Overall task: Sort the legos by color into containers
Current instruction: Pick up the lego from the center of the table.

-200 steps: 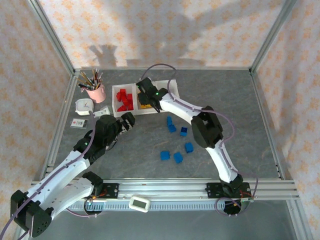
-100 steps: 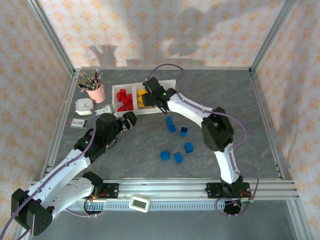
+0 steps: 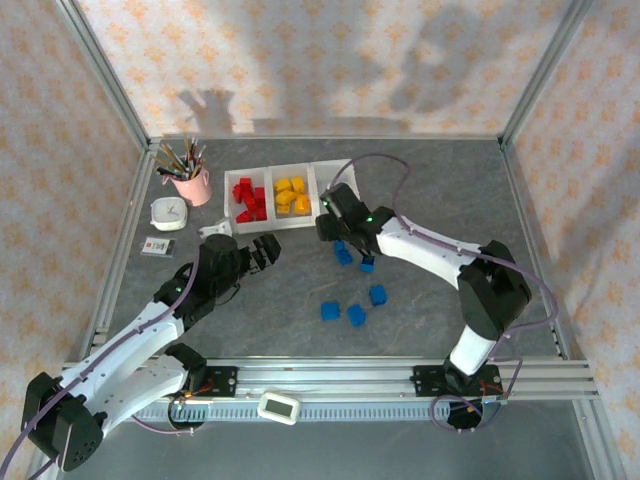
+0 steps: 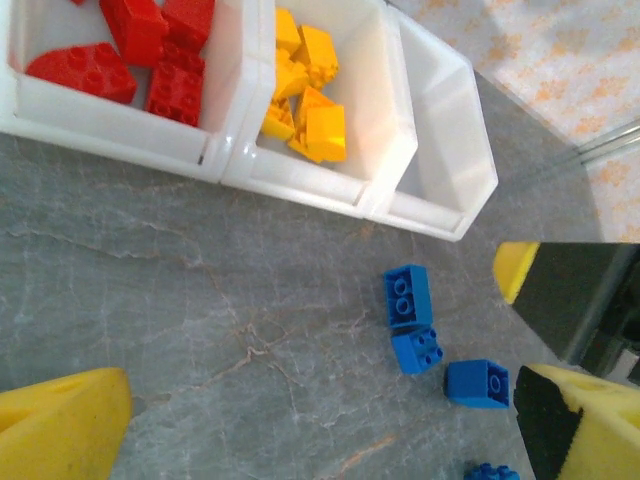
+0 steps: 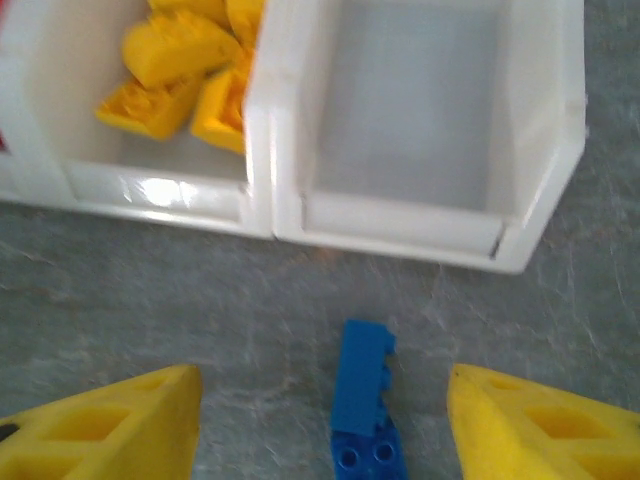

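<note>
The containers [image 3: 275, 222] stand at the back left of the mat as three joined white bins. Red legos [image 4: 130, 40] fill the left bin and yellow legos [image 4: 305, 90] the middle one, while the right bin [image 5: 420, 110] holds nothing. Several blue legos [image 3: 356, 315] lie loose on the grey mat. My right gripper [image 3: 333, 232] is open just in front of the empty bin. A blue lego [image 5: 362, 375] lies on the mat between its yellow fingers [image 5: 540, 430], untouched. My left gripper [image 3: 268, 250] is wide open over bare mat, left of the blue legos [image 4: 407, 296].
A pink cup of pencils [image 3: 192, 185], a small white object [image 3: 168, 213] and a card [image 3: 158, 246] sit left of the containers. Metal frame rails border the mat.
My right gripper pulled back from over the yellow bin toward the near side, moved above the blue legos and opened wider. The left arm shifted slightly nearer.
</note>
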You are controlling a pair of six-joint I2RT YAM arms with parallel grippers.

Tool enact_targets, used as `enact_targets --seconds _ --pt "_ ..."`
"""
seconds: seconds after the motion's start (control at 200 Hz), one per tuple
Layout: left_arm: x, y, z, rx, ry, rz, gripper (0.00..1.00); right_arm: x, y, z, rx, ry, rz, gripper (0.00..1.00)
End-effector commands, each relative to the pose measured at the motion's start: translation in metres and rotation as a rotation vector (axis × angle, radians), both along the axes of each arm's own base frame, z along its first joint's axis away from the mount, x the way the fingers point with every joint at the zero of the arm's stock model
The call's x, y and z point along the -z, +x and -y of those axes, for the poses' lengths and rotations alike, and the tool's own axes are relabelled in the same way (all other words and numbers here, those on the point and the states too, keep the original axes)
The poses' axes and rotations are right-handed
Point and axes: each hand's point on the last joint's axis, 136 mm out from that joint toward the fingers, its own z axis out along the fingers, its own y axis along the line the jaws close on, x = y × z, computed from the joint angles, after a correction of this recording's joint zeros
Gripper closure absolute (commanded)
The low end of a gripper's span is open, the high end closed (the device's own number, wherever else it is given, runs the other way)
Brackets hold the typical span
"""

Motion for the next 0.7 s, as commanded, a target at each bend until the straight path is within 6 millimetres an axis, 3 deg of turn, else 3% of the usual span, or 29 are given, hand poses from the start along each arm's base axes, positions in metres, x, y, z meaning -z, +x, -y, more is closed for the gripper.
enact_targets --seconds 0.0,0.205,0.44,0.696 --pt "-0.009 0.001 0.01 0.005 -0.072 0.046 0.01 0.007 -0.007 0.017 0.045 -0.038 0.013 0.34" --pt "-0.002 0.0 0.021 0.003 -0.11 0.048 0.01 0.037 -0.009 0.027 0.063 -0.092 -0.014 0.33" --pt "0.003 0.002 0.026 -0.01 -0.124 0.042 0.01 0.057 0.006 0.013 0.029 -0.132 -0.029 0.35" --pt "0.01 0.002 0.026 -0.019 -0.114 0.026 0.01 0.069 0.02 0.003 0.02 -0.147 -0.03 0.45"
